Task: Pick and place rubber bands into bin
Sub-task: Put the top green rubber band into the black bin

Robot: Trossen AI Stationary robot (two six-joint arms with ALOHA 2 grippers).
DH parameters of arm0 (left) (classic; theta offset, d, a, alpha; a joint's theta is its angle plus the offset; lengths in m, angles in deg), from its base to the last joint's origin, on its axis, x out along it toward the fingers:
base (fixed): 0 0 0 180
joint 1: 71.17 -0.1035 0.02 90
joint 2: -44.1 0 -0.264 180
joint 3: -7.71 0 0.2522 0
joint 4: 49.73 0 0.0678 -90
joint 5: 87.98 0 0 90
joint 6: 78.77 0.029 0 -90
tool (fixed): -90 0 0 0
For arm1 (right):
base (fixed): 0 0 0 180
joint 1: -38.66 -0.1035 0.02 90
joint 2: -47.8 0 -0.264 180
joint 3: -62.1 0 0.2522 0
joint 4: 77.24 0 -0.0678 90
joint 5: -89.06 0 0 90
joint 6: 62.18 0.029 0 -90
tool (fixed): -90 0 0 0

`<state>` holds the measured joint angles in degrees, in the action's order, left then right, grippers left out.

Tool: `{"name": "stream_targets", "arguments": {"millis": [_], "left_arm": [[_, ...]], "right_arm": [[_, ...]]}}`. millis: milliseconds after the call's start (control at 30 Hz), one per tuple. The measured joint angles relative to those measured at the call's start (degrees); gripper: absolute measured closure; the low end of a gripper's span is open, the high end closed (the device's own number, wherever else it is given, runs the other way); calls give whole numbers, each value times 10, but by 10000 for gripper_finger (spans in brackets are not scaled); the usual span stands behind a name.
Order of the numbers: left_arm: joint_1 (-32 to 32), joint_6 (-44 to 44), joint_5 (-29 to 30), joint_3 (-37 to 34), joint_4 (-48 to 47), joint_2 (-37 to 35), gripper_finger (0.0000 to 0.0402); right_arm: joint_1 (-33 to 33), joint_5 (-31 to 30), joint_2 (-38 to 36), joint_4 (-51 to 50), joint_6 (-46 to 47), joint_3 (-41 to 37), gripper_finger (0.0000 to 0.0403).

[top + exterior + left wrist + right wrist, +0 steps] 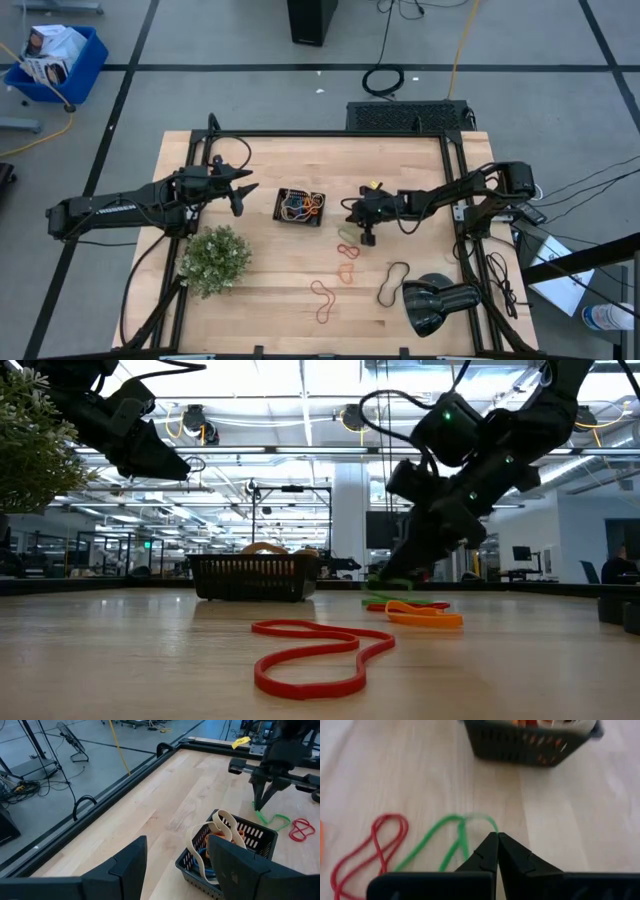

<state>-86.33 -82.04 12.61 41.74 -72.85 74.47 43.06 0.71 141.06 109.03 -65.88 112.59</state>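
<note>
- The right gripper (497, 839) is seen pinched on the end of a green rubber band (451, 836), fingertips pressed together at the tabletop, just right of the bin (301, 207).
- In the left wrist view the same right gripper (263, 805) is shown pointing down, with the green band (274, 819) trailing from its tips on the wood.
- A red rubber band (367, 851) is seen lying beside the green one, not touching the gripper; it is also seen in the left wrist view (300, 830).
- The bin (530, 739) is placed mid-table, and tan, orange and blue bands (218, 835) are already piled inside it, a tan loop sticking above the rim.
- More loose bands are left on the near part of the table (270, 285): an orange one (348, 272), a red one (323, 298) and a black one (392, 282).
- In the low view the red band (315, 656) lies nearest the camera, with an orange one (425, 615) behind it.
- The left gripper (243, 190) is held above the table left of the bin, fingers spread apart, nothing between them.
- A small green plant (214, 259) is set at the near left.
- A black lamp (440, 303) is lying at the near right corner.
</note>
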Motion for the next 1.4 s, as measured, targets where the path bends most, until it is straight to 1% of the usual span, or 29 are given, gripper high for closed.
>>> {"name": "stream_targets", "arguments": {"millis": [233,367,467,600,733,900,1133,1200,1400], "left_arm": [[0,0,0,0,0,0,185],[0,0,0,0,1,0,185],[0,0,0,0,1,0,185],[0,0,0,0,1,0,185],[0,0,0,0,1,0,185],[0,0,0,0,2,0,185],[0,0,0,0,2,0,185],[0,0,0,0,2,0,185],[-1,0,0,0,3,0,185]], "right_arm": [[0,0,-43,10,-19,19,402],[0,-30,-79,-5,-53,40,402],[0,-33,-100,-45,-75,71,402],[0,-33,-106,-107,-96,130,403],[0,-35,-103,-156,-125,186,403],[0,-47,-97,-150,-144,228,403],[0,-47,-86,-96,-150,237,403],[0,-46,-72,-70,-150,238,403],[0,-46,-20,-53,-150,237,403]]}}
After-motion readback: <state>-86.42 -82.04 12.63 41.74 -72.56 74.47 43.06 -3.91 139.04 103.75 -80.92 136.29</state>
